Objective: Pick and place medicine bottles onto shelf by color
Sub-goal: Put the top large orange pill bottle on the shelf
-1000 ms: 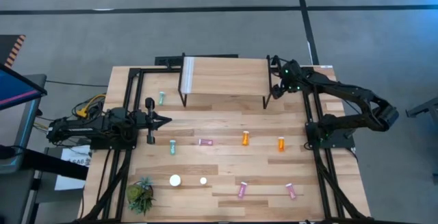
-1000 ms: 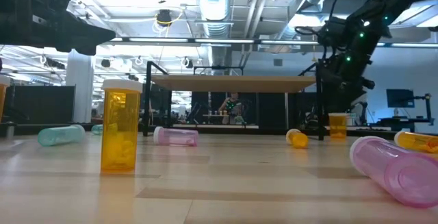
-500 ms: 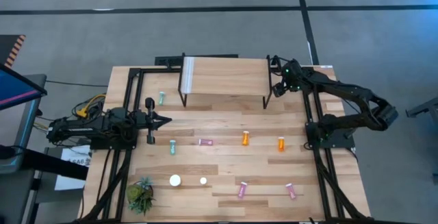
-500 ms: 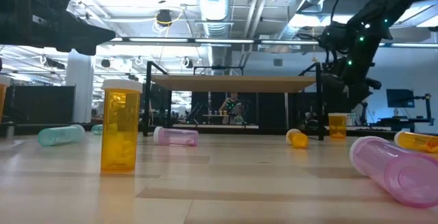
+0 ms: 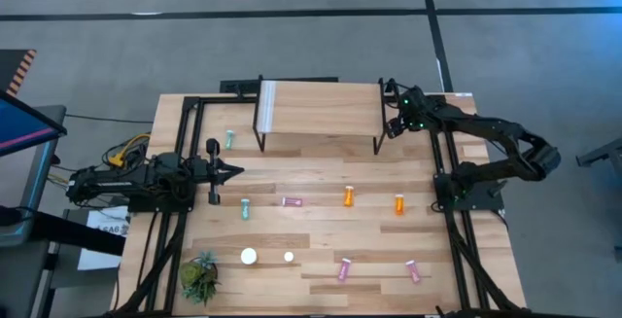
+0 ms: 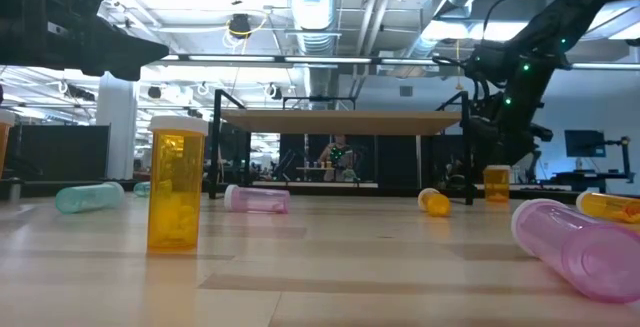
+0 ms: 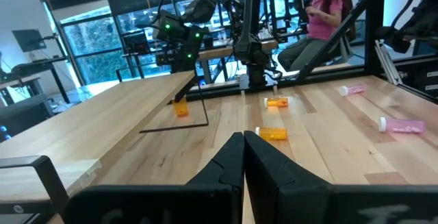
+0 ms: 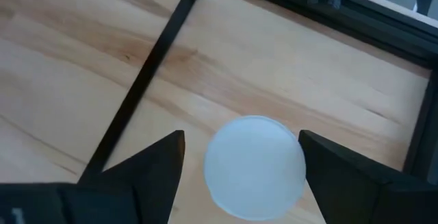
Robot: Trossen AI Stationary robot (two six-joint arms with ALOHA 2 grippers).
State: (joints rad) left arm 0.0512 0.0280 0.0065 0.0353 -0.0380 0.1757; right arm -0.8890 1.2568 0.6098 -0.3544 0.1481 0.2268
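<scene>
1. Right end effector (image 5: 393,126) hovers just off the shelf's (image 5: 321,96) right short edge, fingers spread wide either side of the white cap of an upright orange bottle (image 6: 496,183) standing on the bench (image 5: 321,230) beside the shelf's right legs; nothing is gripped.
2. Over the last second the right arm has swung out a little from the shelf and come back, its wrist dipping lower over that bottle. The bottle itself has not moved.
3. Read from this, the arm is lining up a top-down grasp, and the closing squeeze has not begun.
4. Left end effector (image 5: 233,171) rests well to the shelf's front left, fingers pressed together, holding nothing and unmoved.
5. Shelf top carries no bottles in the high view, so the sorting appears barely started.
6. Other bottles lie in front of the shelf: a teal one (image 5: 229,139) by its left legs, then farther out a teal bottle (image 5: 245,207), a pink one (image 5: 292,201) and two orange ones (image 5: 348,196).
7. Two more pink bottles (image 5: 343,270) lie farthest from the shelf, along with a green plant (image 5: 199,277).
</scene>
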